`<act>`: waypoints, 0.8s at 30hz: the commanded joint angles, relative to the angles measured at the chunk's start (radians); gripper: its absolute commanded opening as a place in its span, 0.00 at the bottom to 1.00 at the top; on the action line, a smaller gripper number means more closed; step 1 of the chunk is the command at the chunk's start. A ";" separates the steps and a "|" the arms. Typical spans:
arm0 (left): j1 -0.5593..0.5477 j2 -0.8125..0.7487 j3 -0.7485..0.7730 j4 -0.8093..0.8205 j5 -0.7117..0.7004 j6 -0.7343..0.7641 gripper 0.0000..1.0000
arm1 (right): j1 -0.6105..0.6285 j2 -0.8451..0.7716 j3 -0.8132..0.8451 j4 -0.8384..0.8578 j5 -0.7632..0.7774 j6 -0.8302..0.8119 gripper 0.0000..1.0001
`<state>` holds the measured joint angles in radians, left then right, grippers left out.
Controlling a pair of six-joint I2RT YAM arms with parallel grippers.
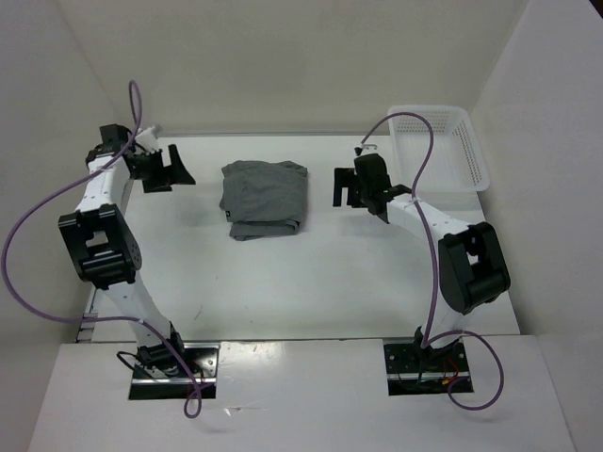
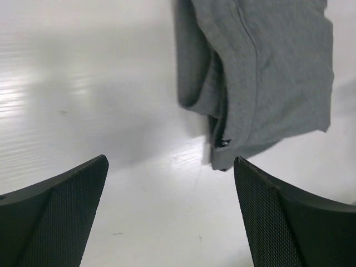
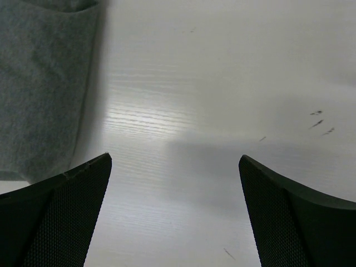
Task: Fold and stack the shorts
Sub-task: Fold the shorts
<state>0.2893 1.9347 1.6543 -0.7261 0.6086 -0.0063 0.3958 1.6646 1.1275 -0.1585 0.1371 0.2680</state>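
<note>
The grey shorts [image 1: 265, 199] lie folded into a compact bundle at the middle of the far half of the white table [image 1: 311, 273]. They also show in the left wrist view [image 2: 267, 72] at the top right and in the right wrist view [image 3: 41, 83] at the left. My left gripper [image 1: 179, 170] is open and empty, to the left of the shorts and apart from them; in its own view [image 2: 171, 208] it shows table between the fingers and a corner of the shorts by the right fingertip. My right gripper [image 1: 343, 187] is open and empty, just right of the shorts; it also shows in its own view [image 3: 175, 206].
A white slatted plastic basket [image 1: 439, 146] stands at the far right corner of the table. White walls enclose the table at the back and on both sides. Purple cables loop off both arms.
</note>
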 commanded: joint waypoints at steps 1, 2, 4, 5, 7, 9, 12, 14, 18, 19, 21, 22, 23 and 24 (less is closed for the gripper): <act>0.036 -0.110 -0.062 0.169 -0.033 0.006 1.00 | -0.015 -0.063 0.028 -0.010 0.048 -0.024 1.00; 0.046 -0.111 -0.077 0.169 -0.091 0.006 1.00 | -0.015 -0.063 0.028 -0.021 0.048 -0.024 1.00; 0.047 -0.123 -0.090 0.223 -0.290 0.006 1.00 | -0.015 -0.063 0.028 -0.032 0.093 -0.024 1.00; 0.047 -0.114 -0.090 0.223 -0.349 0.006 1.00 | -0.015 -0.063 0.028 -0.044 0.093 -0.024 1.00; 0.056 -0.105 -0.080 0.223 -0.427 0.006 1.00 | -0.015 -0.063 0.028 -0.044 0.105 -0.024 1.00; 0.056 -0.105 -0.071 0.235 -0.496 0.006 1.00 | -0.015 -0.063 0.028 -0.055 0.114 -0.024 1.00; 0.056 -0.114 -0.080 0.244 -0.532 0.006 1.00 | -0.015 -0.063 0.028 -0.064 0.134 -0.024 1.00; 0.056 -0.114 -0.091 0.255 -0.532 0.006 1.00 | -0.015 -0.063 0.028 -0.064 0.134 -0.024 1.00; 0.056 -0.125 -0.111 0.275 -0.512 0.006 1.00 | -0.015 -0.063 0.028 -0.055 0.134 -0.024 1.00; 0.056 -0.125 -0.111 0.275 -0.521 0.006 1.00 | -0.015 -0.063 0.028 -0.055 0.134 -0.024 1.00; 0.056 -0.134 -0.111 0.284 -0.533 0.006 1.00 | -0.015 -0.063 0.018 -0.055 0.134 -0.024 1.00; 0.066 -0.134 -0.111 0.284 -0.533 0.006 1.00 | -0.015 -0.063 0.018 -0.055 0.134 -0.024 1.00; 0.067 -0.134 -0.111 0.284 -0.533 0.006 1.00 | -0.015 -0.063 0.018 -0.046 0.134 -0.024 1.00; 0.067 -0.134 -0.122 0.284 -0.533 0.006 1.00 | -0.015 -0.063 0.018 -0.046 0.134 -0.024 1.00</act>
<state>0.3454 1.8366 1.5421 -0.4858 0.0948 -0.0044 0.3798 1.6527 1.1275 -0.2260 0.2459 0.2485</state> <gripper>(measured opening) 1.000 0.999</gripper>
